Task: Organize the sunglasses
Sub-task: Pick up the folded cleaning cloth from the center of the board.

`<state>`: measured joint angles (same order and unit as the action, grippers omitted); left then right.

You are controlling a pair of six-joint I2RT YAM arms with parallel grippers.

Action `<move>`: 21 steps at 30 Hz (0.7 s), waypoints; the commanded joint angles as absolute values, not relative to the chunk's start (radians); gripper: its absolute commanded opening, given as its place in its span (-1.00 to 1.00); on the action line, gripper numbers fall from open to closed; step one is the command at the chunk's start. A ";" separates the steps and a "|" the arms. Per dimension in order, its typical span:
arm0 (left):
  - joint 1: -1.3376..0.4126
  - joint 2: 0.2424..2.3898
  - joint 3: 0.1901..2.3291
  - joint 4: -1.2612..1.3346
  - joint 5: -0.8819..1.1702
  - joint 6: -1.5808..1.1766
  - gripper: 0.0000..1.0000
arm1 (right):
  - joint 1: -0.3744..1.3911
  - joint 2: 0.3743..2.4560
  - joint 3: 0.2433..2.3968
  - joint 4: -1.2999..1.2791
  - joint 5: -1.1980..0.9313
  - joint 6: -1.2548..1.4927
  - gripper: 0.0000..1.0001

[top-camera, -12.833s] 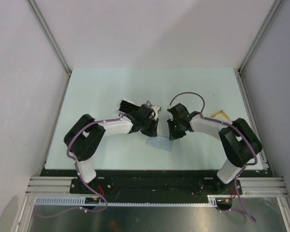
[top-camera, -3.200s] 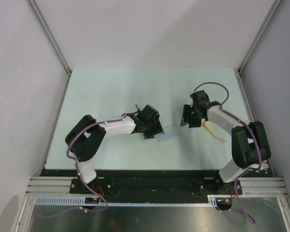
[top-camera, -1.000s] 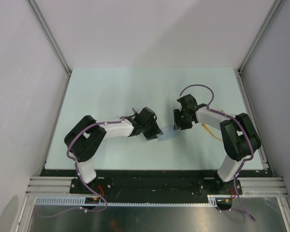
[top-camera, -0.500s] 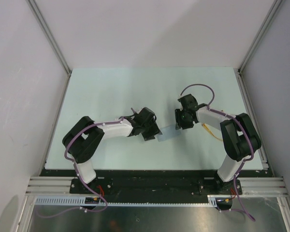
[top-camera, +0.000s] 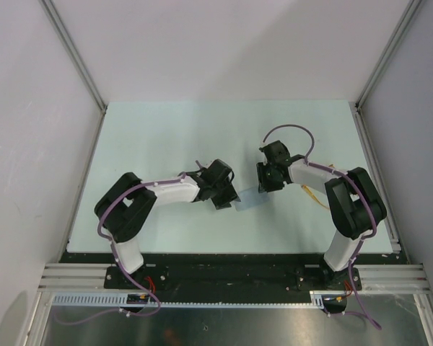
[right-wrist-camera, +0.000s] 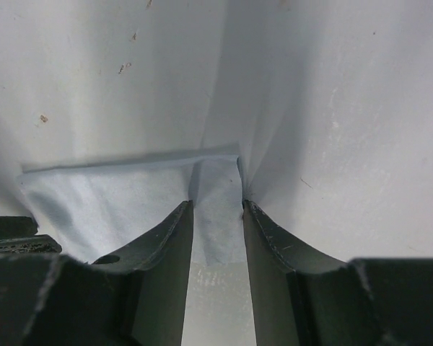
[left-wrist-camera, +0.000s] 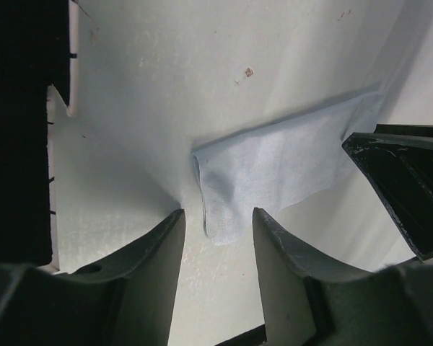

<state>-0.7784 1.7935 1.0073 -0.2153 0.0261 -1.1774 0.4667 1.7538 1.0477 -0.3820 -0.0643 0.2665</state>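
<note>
Straddling one cloth: left claw, right claw.

Bright, even light from above — wrist views dimmer, the left hand blurred up close.

L gripper & R gripper low, jaws apart.

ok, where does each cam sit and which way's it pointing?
Top external: fixed above and behind the bases, looking down at the table; left arm and right arm whole.
Left wrist: rides that wrist, looking past the open left jaws at the blue cloth.
Right wrist: likewise, open right jaws astride the cloth's other end.
Shared: all see the cloth; each wrist view catches the other jaws at its edge.
</note>
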 commanded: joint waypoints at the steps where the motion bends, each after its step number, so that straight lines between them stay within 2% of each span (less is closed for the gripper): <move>1: -0.772 1.864 1.002 -0.321 -0.032 -1.135 0.00 | 0.477 1.790 1.051 -0.400 -0.061 0.256 -0.25; 13: -0.773 1.899 1.028 -0.314 0.017 -1.118 0.03 | 0.476 1.802 1.049 -0.400 -0.071 0.262 -0.51; 21: -0.773 1.921 1.032 -0.314 0.029 -1.115 -0.14 | 0.474 1.807 1.051 -0.403 -0.074 0.267 -0.57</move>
